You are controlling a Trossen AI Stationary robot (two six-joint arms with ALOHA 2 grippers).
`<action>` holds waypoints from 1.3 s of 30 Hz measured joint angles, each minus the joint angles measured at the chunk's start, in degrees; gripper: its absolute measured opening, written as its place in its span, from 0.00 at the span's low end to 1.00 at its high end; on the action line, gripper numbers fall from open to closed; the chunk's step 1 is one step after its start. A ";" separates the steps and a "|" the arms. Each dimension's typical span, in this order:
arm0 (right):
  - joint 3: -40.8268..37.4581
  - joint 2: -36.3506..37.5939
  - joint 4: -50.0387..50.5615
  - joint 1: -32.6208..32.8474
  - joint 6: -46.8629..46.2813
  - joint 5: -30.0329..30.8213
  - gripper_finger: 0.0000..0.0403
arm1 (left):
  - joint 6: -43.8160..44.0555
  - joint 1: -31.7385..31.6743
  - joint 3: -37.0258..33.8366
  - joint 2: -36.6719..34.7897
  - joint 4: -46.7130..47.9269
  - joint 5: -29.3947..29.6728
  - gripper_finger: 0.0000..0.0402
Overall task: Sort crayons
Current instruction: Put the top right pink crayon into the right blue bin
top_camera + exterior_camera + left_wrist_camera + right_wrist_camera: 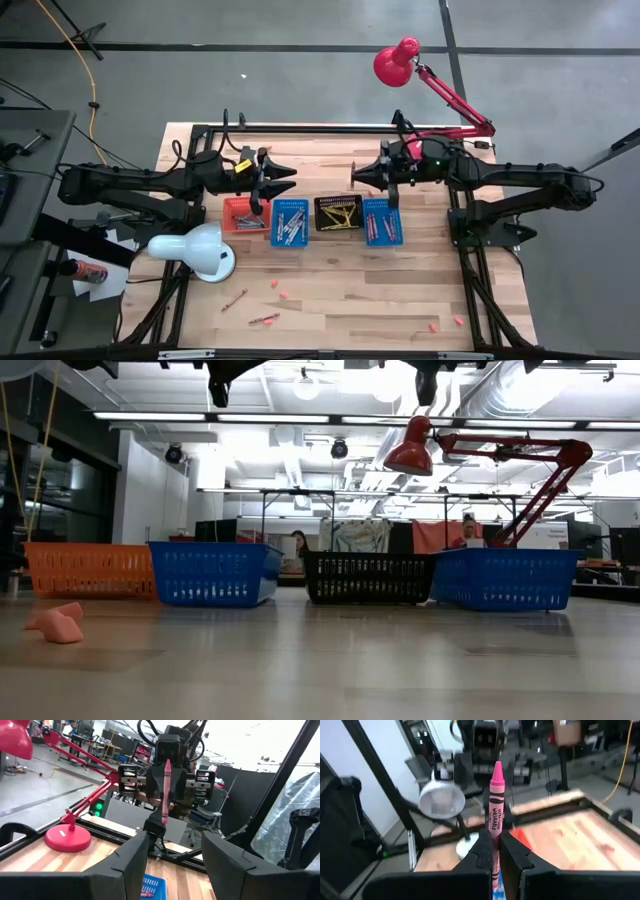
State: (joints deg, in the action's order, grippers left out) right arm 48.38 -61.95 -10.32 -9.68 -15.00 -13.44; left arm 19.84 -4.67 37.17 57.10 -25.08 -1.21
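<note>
Right gripper clenches a slim pink paper-wrapped crayon upright above the mesh baskets, apparently presenting it for handover; left gripper faces it, fingers spread, empty

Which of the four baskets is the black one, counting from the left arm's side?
The third: the black basket, between the two blue baskets. The orange basket sits at the left arm's end.

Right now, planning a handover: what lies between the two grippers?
In the high view, only bare table separates the open left gripper from the right gripper, which holds a pink crayon.
</note>
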 joint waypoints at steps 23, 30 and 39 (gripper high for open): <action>-22.88 -0.02 20.98 17.51 -55.92 17.37 0.00 | 0.04 0.00 -0.02 0.01 1.60 0.63 0.43; -22.99 0.24 18.77 15.96 -60.11 18.52 0.00 | 0.09 0.00 -0.02 0.02 1.81 0.63 0.43; -22.95 2.93 17.59 15.25 -63.24 20.34 0.00 | 0.12 0.00 -0.02 0.02 2.10 0.63 0.43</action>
State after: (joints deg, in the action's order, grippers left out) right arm 25.43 -59.02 7.27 5.56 -78.25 6.91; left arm 19.96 -4.67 37.15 57.12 -22.98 -0.58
